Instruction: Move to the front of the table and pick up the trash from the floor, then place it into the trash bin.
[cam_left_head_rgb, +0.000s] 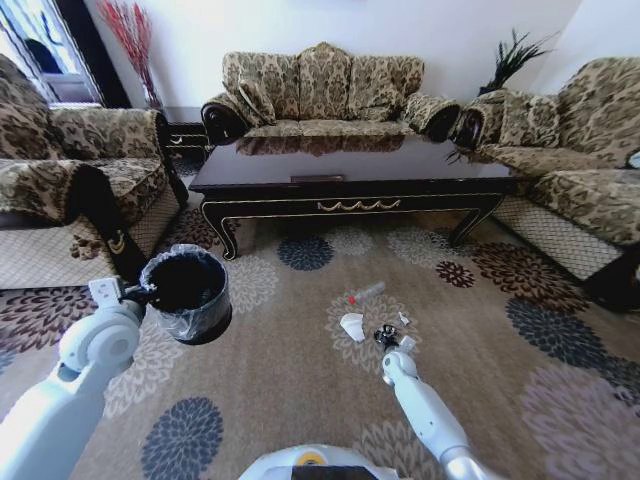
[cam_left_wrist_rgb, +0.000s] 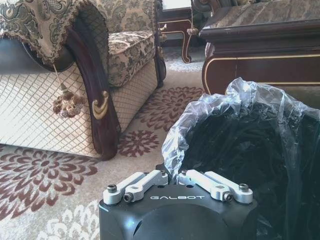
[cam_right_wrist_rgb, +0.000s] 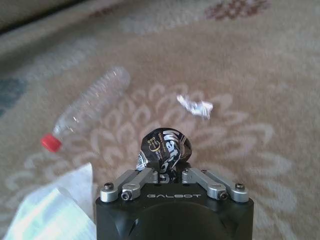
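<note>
Low and centre-right in the head view, the right gripper is down at the carpet, fingers pinched on the dark wrapper. Over at left, the left gripper grips the bin by its rim, held well apart. Tissue and bottle lie close by the wrapper.

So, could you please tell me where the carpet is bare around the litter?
Bare carpet lies between the trash bin and the white tissue, and right of the litter. It is crowded by the right gripper, shut on the dark wrapper, with the bottle and a foil scrap close.
</note>
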